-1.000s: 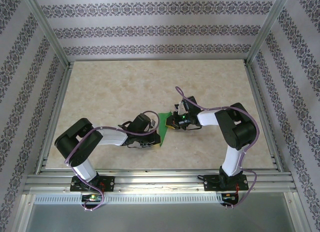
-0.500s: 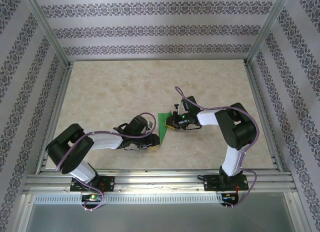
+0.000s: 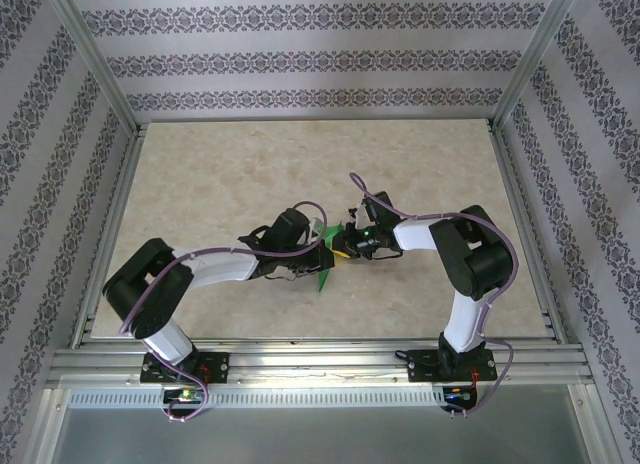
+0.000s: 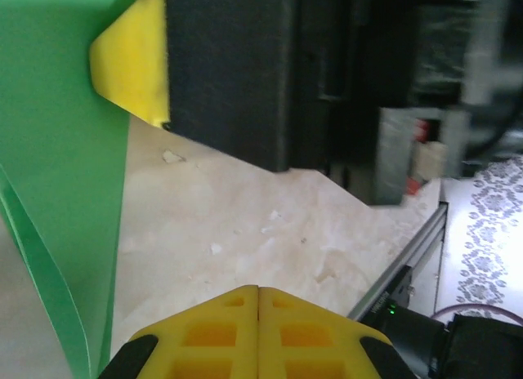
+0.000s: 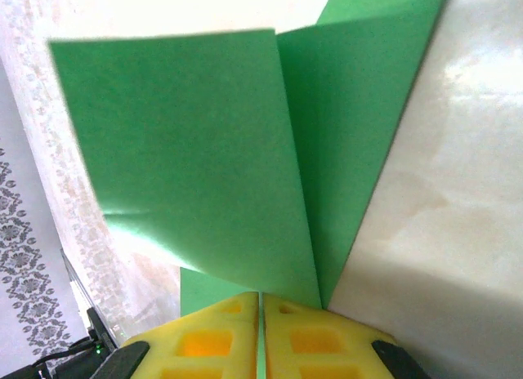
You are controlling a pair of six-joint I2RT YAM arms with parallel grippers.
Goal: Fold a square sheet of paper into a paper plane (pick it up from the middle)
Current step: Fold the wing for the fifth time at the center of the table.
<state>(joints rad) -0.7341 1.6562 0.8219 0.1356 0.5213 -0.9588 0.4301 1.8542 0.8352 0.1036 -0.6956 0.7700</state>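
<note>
Seen from above, the sheet of paper (image 3: 325, 277) stands partly raised off the marbled worktop (image 3: 250, 174), a little toward 6 o'clock from the worktop's centre, with the two claws meeting over it. The left claw (image 3: 318, 256) reaches in from 9 o'clock and the right claw (image 3: 343, 247) from 3 o'clock, their tips almost touching. In the right wrist view the green sheet shows two panels that meet in a sharp crease. The crease runs from 12 o'clock down to the yellow pads (image 5: 302, 338) at 6 o'clock. A thin sliver of green sits in the seam between the pads, so the right claw is clenched on the paper's lower edge. The left-hand panel lifts away from the surface, while the right-hand panel lies nearer the pale stone at 3 o'clock. In the left wrist view the left claw's own yellow pads (image 4: 212, 338) are pressed flat together at 6 o'clock with nothing between them. The green sheet rises along the 9 o'clock side of that view, apart from those pads. A yellow fingertip (image 4: 135, 64) of the right claw rests against the paper near 11 o'clock.
</note>
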